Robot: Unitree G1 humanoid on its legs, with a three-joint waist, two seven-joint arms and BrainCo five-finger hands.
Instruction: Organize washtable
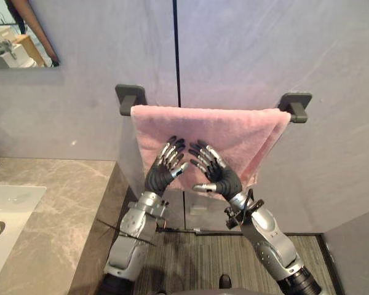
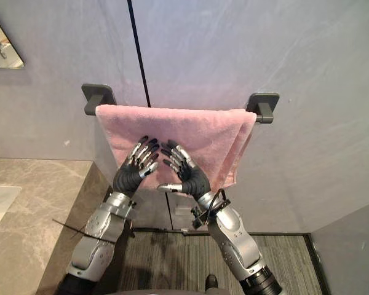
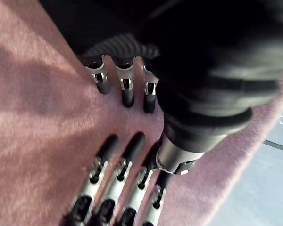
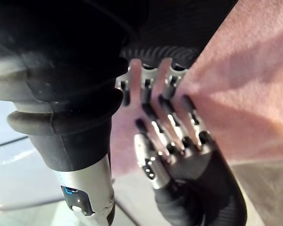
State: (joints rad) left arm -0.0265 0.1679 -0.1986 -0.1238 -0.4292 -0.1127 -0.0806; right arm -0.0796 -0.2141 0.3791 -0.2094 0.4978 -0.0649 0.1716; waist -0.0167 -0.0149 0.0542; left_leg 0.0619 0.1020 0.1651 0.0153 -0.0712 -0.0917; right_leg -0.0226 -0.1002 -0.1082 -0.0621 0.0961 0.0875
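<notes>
Beyond the marble surface (image 1: 61,203) on the left, the left hand (image 1: 165,167) and the right hand (image 1: 216,173) rest side by side, fingers straight and spread flat against the pink towel (image 1: 240,132), which hangs folded over a dark rail (image 1: 130,98) on the grey wall (image 1: 246,49).

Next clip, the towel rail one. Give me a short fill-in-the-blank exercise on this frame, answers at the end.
1. The towel draped over the dark wall bar is ____ in colour.
2. The left hand and the right hand press on the towel side by side, fingers ____ rather than curled.
3. The stone counter with its white sink lies on the robot's ____ side.

Missing words: pink; straight; left
</notes>
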